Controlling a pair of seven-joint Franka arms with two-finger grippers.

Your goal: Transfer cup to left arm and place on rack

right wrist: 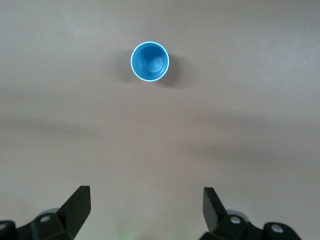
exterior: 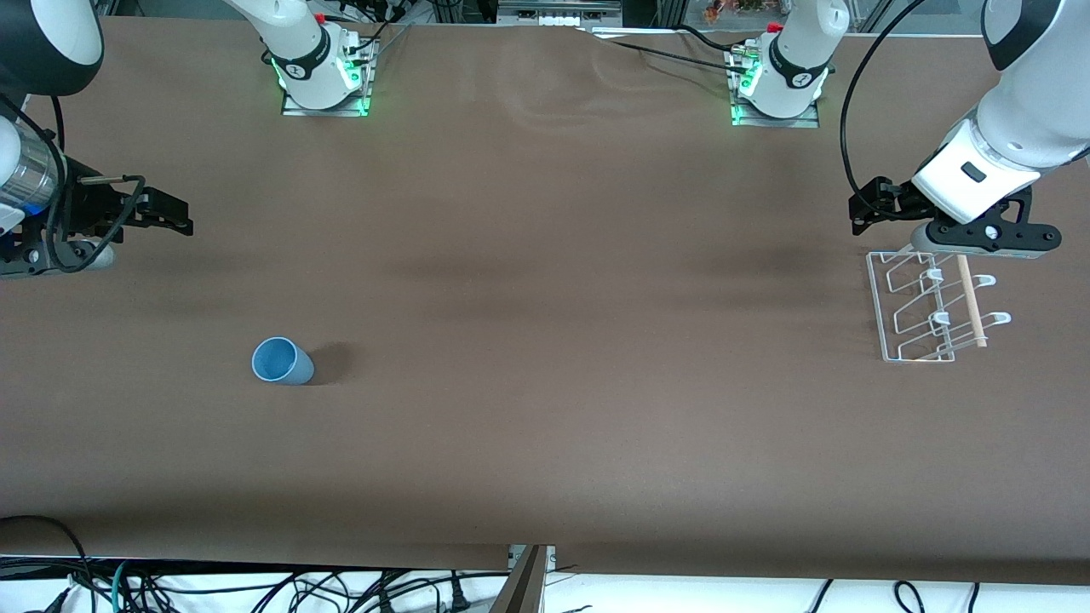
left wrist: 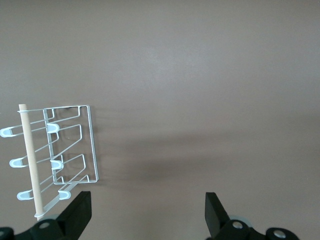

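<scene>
**One blue cup and one wire rack on a brown surface, both pincers released**

The brown surface (exterior: 545,340) carries two things: one cup and one rack. Two white arms reach in over it, one from each end.

The light-blue cup (exterior: 282,361) stands upright on its base, long axis vertical, its open mouth facing up. It holds nothing; its blue floor shows through the mouth. In the front view it sits at about eight o'clock from the middle of the surface, toward the right arm's end, with bare surface all around it.

The white wire rack (exterior: 928,308) lies toward the left arm's end, at about three o'clock from the middle, well apart from the cup. One light wooden dowel (exterior: 970,300) runs across it. Nothing hangs on its white-tipped prongs.

The left pincer (left wrist: 147,212) hangs over the surface just beside the rack, fingers spread wide, grasping nothing. The right pincer (right wrist: 146,207) hangs over the right arm's end of the surface, equally spread and empty, with the cup in its wrist view.
</scene>
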